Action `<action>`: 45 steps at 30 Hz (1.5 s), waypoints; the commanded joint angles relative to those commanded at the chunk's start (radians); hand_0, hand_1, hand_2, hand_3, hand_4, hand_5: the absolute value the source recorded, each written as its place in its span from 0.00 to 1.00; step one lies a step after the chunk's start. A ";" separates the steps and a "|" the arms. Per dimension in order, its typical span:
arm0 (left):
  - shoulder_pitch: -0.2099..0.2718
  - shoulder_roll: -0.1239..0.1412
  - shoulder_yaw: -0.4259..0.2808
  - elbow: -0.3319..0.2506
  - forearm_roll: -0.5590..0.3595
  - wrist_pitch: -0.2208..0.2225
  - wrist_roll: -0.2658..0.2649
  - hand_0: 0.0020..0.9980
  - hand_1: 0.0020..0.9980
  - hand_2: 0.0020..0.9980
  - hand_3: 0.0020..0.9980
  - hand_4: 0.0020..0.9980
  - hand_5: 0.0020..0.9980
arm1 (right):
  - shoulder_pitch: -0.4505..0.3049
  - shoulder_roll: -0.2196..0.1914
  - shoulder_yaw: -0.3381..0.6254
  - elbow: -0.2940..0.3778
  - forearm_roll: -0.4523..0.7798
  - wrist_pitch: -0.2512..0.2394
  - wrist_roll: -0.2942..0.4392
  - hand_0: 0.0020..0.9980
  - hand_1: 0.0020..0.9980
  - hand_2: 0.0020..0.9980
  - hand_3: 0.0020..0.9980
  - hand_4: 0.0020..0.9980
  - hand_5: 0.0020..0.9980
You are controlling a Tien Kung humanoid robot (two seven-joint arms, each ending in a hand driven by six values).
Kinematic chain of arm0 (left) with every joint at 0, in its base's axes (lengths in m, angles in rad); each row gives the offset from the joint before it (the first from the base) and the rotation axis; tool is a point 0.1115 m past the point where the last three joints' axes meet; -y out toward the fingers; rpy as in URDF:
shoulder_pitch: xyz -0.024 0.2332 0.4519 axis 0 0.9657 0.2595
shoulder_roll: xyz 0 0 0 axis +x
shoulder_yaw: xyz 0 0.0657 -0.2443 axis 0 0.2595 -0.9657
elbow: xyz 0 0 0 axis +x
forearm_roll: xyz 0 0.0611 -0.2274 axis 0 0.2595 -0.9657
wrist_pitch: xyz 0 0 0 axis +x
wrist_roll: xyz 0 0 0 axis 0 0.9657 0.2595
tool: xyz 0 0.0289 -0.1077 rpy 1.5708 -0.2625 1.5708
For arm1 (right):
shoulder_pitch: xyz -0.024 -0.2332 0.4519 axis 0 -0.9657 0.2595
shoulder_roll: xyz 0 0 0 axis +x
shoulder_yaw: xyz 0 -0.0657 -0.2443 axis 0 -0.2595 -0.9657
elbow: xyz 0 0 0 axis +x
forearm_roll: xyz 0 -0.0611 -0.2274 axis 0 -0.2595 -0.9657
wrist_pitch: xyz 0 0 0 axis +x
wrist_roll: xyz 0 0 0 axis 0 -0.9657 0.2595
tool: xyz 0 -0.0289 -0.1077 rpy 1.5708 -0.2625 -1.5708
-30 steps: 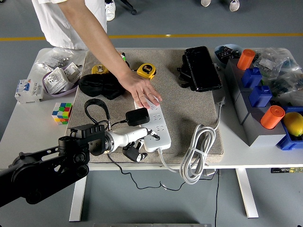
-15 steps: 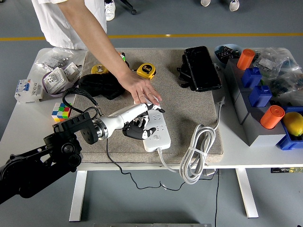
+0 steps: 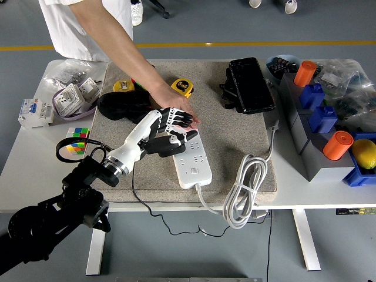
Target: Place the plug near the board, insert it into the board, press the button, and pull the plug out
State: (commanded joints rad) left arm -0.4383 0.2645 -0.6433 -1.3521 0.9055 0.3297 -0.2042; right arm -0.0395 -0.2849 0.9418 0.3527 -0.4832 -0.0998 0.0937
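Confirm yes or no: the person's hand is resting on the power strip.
Yes. The person's hand lies flat on the far end of the white power strip.

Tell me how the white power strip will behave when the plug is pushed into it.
The white power strip is a long, rigid bar lying flat on the grey mat, so it probably won't tip or flex. It looks light; the person's hand rests at its far end, likely stopping it sliding. Its coiled cord looks floppy and shouldn't resist much.

A white table (image 3: 35,176) on white legs stands on grey floor (image 3: 205,23) crossed by a yellow line (image 3: 264,43)
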 joint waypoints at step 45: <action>0.041 0.006 -0.086 -0.023 -0.276 -0.147 0.005 0.30 0.44 0.53 0.62 0.87 0.23 | 0.008 0.001 -0.077 -0.023 0.059 -0.002 0.000 0.64 0.66 0.63 0.55 1.00 0.53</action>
State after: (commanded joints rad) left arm -0.3977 0.2703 -0.7295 -1.3751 0.6295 0.1829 -0.1993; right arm -0.0314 -0.2844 0.8649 0.3293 -0.4240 -0.1014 0.0938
